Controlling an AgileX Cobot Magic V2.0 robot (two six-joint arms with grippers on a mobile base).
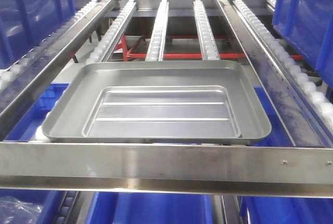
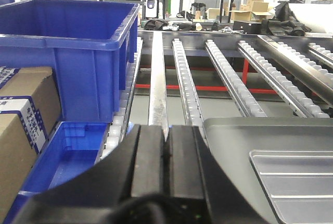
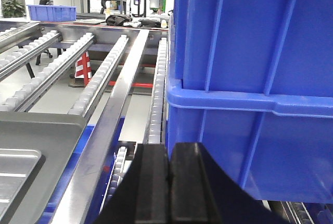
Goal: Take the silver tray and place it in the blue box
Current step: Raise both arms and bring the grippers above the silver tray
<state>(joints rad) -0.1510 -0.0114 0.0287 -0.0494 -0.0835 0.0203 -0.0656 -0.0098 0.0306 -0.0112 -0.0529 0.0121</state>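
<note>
The silver tray [image 1: 156,104] lies flat on the roller rails [image 1: 158,31] of a steel rack, hollow side up, not in any box. Its near rim runs just behind the front crossbar [image 1: 166,164], parallel to it. The left near corner reaches the outermost white rollers. The right rim sits close inside the right side rail [image 1: 270,73]. Beyond the far rim the rails are bare to the back of the rack, with open gaps between them down to a red frame [image 1: 182,54].

The blue box [image 2: 67,52] stands open-topped on the left lane, its rolled rim higher than the tray. Cardboard cartons [image 2: 23,109] stand beside it, and a lower blue bin [image 2: 67,151] sits under the rollers. On the right lane, stacked blue crates [image 3: 250,41] rise as a tall wall.

The left gripper [image 2: 166,135] has its jaws clenched pad to pad with nothing between them. It is held back on the near side, short of the tray. The right gripper [image 3: 169,153] is likewise clenched and empty. The stacked crates crowd its right side. A steel side rail [image 3: 112,120] lies between it and the tray's right edge, leaving it only a narrow lane.
</note>
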